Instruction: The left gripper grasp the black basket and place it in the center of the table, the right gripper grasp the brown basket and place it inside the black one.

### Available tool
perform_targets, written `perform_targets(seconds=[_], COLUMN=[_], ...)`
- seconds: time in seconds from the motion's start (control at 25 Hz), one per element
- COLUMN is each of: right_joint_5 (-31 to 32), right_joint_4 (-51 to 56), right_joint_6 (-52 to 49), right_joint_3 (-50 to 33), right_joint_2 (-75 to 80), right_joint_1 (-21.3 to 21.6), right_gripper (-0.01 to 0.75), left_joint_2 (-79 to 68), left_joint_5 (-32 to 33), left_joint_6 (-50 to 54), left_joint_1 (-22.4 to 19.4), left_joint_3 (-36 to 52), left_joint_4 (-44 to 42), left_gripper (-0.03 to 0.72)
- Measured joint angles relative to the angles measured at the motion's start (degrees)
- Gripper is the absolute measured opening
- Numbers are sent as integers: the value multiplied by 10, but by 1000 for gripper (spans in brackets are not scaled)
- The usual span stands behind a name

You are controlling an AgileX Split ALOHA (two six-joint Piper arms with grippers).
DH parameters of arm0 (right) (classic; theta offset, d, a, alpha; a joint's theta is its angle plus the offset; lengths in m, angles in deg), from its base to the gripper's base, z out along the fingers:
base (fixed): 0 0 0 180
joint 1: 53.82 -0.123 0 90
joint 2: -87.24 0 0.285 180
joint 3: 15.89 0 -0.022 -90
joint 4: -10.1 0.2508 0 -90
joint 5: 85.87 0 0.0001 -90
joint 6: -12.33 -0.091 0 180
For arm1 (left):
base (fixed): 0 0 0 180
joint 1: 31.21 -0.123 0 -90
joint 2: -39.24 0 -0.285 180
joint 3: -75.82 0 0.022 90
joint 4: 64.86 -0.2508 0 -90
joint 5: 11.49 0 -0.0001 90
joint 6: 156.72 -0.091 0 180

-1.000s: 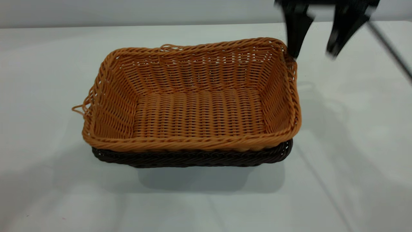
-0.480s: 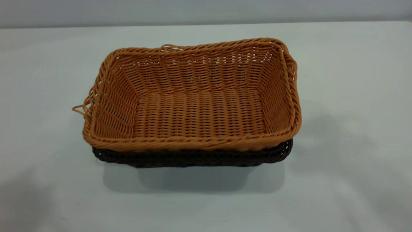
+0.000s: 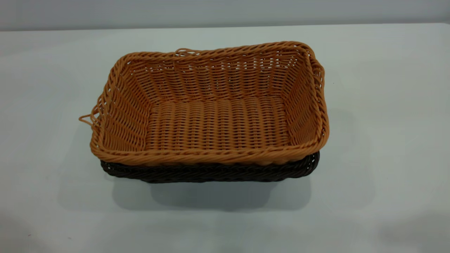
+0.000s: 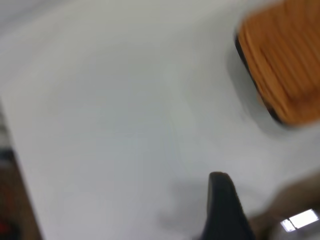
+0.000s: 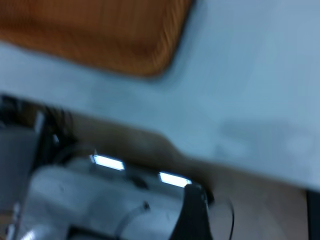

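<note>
The brown basket (image 3: 218,123) sits nested inside the black basket (image 3: 211,173) in the middle of the white table (image 3: 379,105). Only the black basket's front rim and side show beneath it. Neither gripper shows in the exterior view. In the left wrist view my left gripper (image 4: 260,197) is open and empty over bare table, well away from the brown basket (image 4: 285,60). In the right wrist view my right gripper (image 5: 252,207) is open and empty beyond the table's edge, far from the brown basket (image 5: 100,30).
The table's edge (image 5: 165,142) runs across the right wrist view, with grey rig hardware (image 5: 75,200) and lit spots beyond it. In the left wrist view the table's edge and dark floor (image 4: 10,190) lie at one side.
One second ago my open right gripper hung over the brown basket's far right corner. It has since drawn out of the exterior view. The baskets have not moved.
</note>
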Motion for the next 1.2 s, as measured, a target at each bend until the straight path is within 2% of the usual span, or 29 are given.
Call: perform_targets(seconds=[0.16, 0.28, 0.52, 0.76, 1.2], right_joint_5=[-23, -35, -99, -85, -85], right_joint_4=[-33, -66, -84, -82, -81], right_joint_6=[-14, -25, -45, -48, -48], right_joint_3=[-130, -198, -212, -228, -229], right_joint_2=[-75, -126, -191, -200, -202], right_joint_1=[0, 0, 0, 0, 0], right_gripper=[545, 545, 545, 531, 439], left_joint_2=[31, 57, 128, 194, 243], left_joint_5=[0, 0, -5, -39, -39], left_joint_6=[23, 38, 49, 57, 59], left_joint_1=[0, 0, 0, 0, 0], left_joint_3=[126, 210, 342, 362, 367], left_joint_4=[33, 43, 59, 89, 96], left_gripper=[411, 411, 411, 411, 411])
